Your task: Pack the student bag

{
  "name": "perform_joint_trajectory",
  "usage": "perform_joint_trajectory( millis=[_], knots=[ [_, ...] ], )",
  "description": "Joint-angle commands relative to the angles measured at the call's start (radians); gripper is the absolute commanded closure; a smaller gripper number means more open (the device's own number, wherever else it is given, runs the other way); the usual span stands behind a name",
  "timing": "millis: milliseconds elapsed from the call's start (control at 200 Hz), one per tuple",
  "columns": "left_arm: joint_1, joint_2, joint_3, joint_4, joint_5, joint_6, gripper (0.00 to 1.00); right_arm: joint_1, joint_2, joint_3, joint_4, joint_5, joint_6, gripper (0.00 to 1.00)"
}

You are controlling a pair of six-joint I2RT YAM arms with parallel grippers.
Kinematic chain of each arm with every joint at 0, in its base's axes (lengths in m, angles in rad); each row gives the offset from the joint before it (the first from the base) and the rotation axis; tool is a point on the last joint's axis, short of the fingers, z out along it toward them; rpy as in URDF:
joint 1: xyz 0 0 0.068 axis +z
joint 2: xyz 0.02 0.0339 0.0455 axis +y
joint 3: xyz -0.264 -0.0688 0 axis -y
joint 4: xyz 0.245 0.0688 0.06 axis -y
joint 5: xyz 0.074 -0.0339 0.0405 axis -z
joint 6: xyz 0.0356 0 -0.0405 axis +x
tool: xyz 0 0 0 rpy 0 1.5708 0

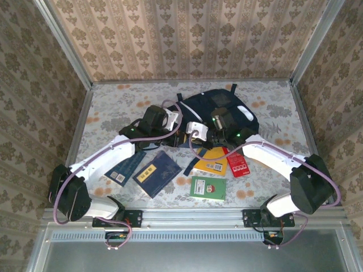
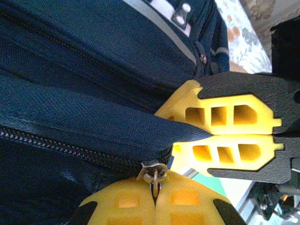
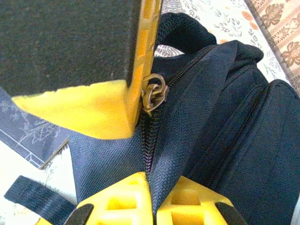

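Top external view has the student bag [image 1: 207,102], a big dark navy fabric backpack with white patches, lying flat at the far middle of the floral-patterned desk [image 1: 113,107]. A green book [image 1: 208,188], a yellow book [image 1: 212,161] and a navy booklet [image 1: 157,173] lie loose on the near side, and both arms reach in and meet at the bag's near edge. Left wrist view, close in: the left end effector [image 2: 154,202] has its yellow fingers pressed together on the small brass-coloured metal zipper pull [image 2: 153,174]. The right end effector [image 2: 180,133] comes in from the side, jaws closed on a fold of the navy cloth just beside it. Right wrist view agrees: those fingers pinch the cloth flap along the zipper teeth [image 3: 148,140], and the pull hangs at the other one's tip above. To my eye this bag is soft and limp, woven cloth that folds wherever it's pinched. It is bulky but likely light if it is as empty as it looks, so it would slide on the desk if the zip were tugged alone. The hard little pull is the place to draw from, though it looks slick and easy to lose. The seam cloth next to it is the sensible anchor, and the padded carry loop [image 3: 183,28] would suit lifting.
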Motion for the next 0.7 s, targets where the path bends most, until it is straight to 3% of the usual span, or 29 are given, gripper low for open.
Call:
perform_joint_trajectory(
  millis=[0,340,610,695],
  knots=[
    [0.020,-0.070,0.065,-0.023,-0.036,0.051,1.00,-0.006,-0.073,-0.057,0.003,0.053,-0.090,1.00],
    [0.142,-0.056,0.046,-0.119,-0.074,0.060,1.00,-0.010,-0.195,-0.144,0.030,0.044,-0.165,1.00],
    [0.168,-0.041,0.022,-0.104,-0.051,0.033,1.00,-0.013,-0.220,-0.188,0.066,0.039,-0.196,1.00],
    [0.167,-0.057,-0.010,-0.048,-0.003,-0.013,1.00,-0.009,-0.227,-0.212,0.117,0.024,-0.156,0.61]
  ],
)
